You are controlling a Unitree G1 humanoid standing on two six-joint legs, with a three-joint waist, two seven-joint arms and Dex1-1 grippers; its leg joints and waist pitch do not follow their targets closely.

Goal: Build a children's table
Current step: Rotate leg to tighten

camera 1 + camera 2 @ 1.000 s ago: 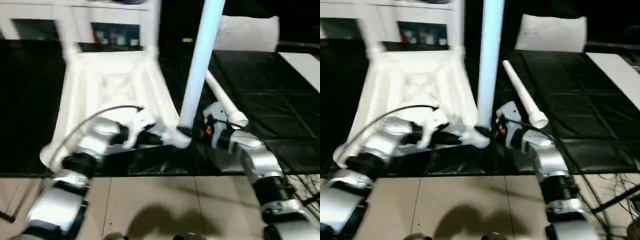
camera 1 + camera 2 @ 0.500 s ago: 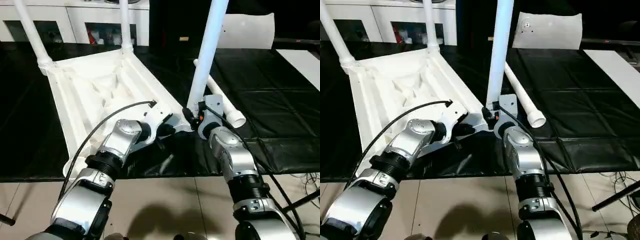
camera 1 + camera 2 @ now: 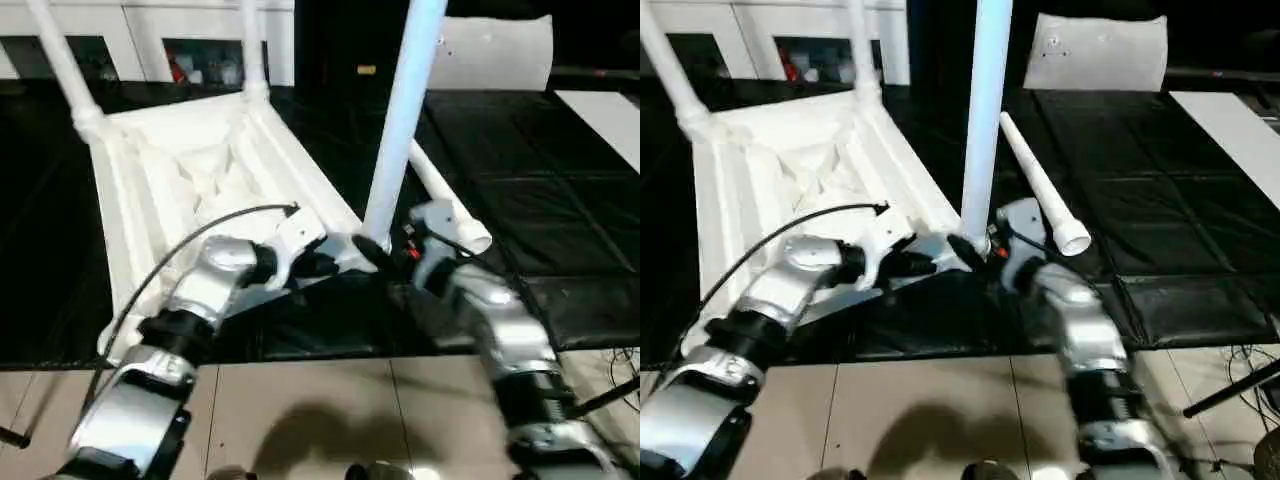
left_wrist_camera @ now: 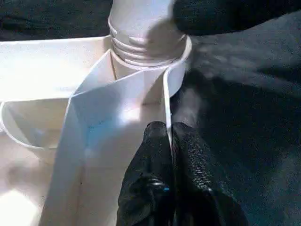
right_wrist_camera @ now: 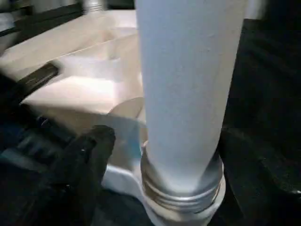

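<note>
Left gripper point(image 4: 170, 141) pinches the tabletop point(image 3: 180, 170) rim; right gripper point(image 5: 155, 155) straddles the upright leg point(image 3: 400, 120) at the near-right socket, grip unclear. A spare leg point(image 3: 450, 205) lies at 3 o'clock. Light, stiff, slick plastic: hold legs low.

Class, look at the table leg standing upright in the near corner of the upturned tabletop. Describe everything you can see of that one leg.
The upright leg is a long, smooth white tube, plastic by its look, rising out of the picture's top. Its ribbed lower end sits in the round corner socket of the tabletop, which lies underside up. The right gripper is at its base; the left gripper pinches the tabletop's rim beside the socket. A loose leg lies behind it on the black mat.
</note>
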